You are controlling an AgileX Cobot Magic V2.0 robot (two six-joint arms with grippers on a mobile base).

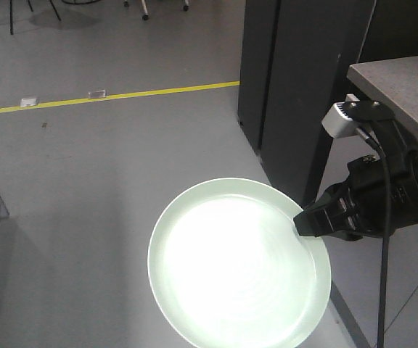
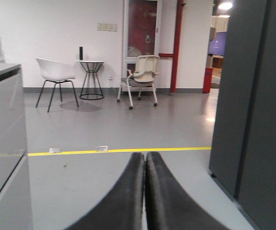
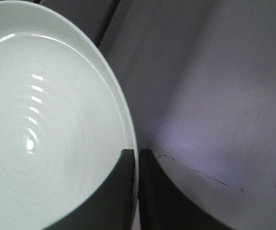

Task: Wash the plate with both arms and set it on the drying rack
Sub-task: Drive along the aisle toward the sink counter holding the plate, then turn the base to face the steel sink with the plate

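plate (image 1: 238, 264) hung over floor (image 1: 85, 181), held only at right rim | right gripper (image 1: 305, 222) clamped on that rim | left gripper (image 2: 145, 160) closed, empty | risk: single edge pinch could slip, dropping it

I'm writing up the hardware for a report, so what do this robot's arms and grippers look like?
The right arm is chunky and black, with a black cable hanging from it and a small silver-grey block near the wrist. The left gripper and right gripper are both dark, smooth and tapering. No markings are readable.
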